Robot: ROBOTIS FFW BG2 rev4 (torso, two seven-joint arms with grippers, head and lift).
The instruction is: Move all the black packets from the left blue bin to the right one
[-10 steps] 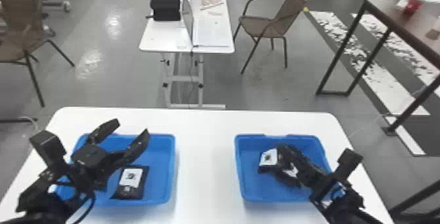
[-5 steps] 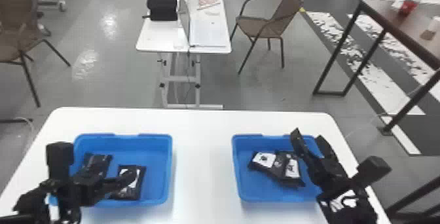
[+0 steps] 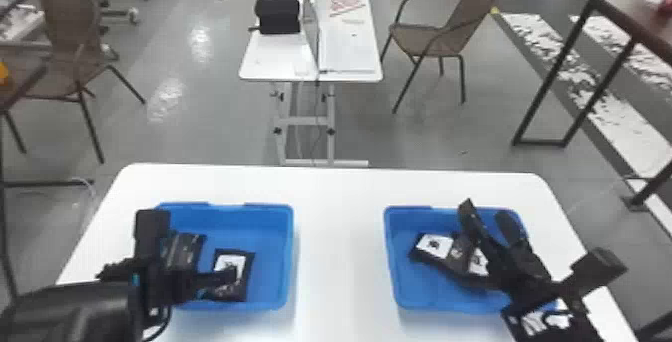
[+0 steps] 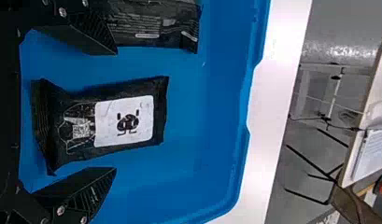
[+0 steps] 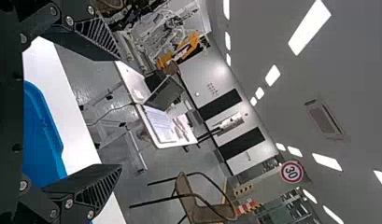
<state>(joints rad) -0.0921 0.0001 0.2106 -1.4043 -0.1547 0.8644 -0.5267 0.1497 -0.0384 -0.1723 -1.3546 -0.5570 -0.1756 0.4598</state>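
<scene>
In the left blue bin (image 3: pixel 289 256), my left gripper (image 3: pixel 212 281) hangs low over a white-labelled black packet (image 3: pixel 246 266); a second black packet (image 3: pixel 187 248) lies beside it. In the left wrist view my left gripper (image 4: pixel 116 111) is open, its fingers on either side of the labelled packet (image 4: pixel 125 121) without gripping it, and one finger overlaps the other packet (image 4: pixel 151 28). My right gripper (image 3: pixel 485 211) stands open above the right part of the right blue bin (image 3: pixel 391 261), where black packets (image 3: pixel 434 246) lie together. The right wrist view shows my right gripper (image 5: pixel 120 113) holding nothing.
Both bins stand on a white table (image 3: pixel 340 246), with a wide strip of tabletop between them. Beyond its far edge are another white table (image 3: pixel 350 56), a chair (image 3: pixel 435 31) and a dark-framed table at the right.
My left gripper has turned and come down over the labelled packet. My right gripper has drawn back up and rightward from the packets in the right bin, its fingers now apart.
</scene>
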